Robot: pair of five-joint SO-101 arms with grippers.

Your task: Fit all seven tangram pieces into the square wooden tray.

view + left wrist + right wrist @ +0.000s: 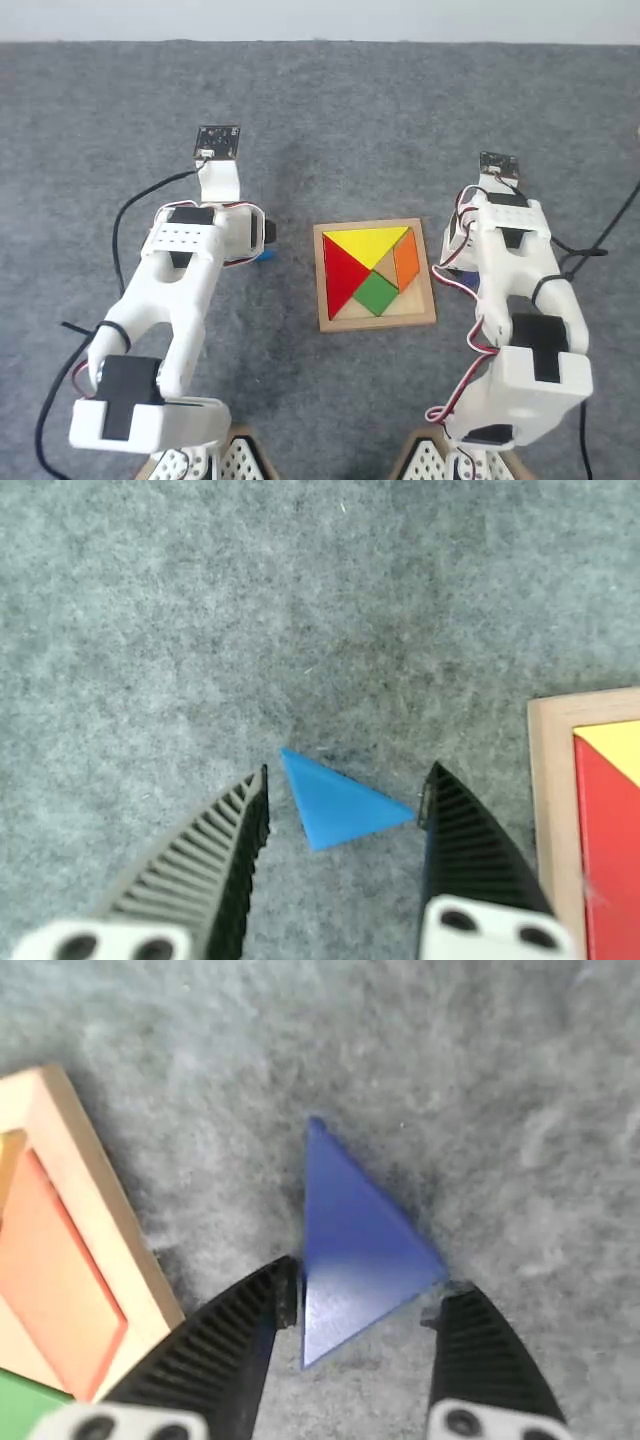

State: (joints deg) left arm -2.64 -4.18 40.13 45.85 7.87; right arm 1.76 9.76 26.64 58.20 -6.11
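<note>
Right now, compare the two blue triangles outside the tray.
The left triangle is sky blue; the right triangle is darker violet-blue. The left triangle lies left of the tray, at the left gripper; the right triangle right of it, at the right gripper. Both lie flat on carpet between open jaws.

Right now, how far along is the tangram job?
Done: the yellow piece, red piece, orange piece and green piece lie in the tray. In hand: the left gripper stands open astride a light blue triangle on the carpet, and the right gripper stands open astride a darker blue triangle. Left: grip both and seat them in the tray's bare wood patches.
</note>
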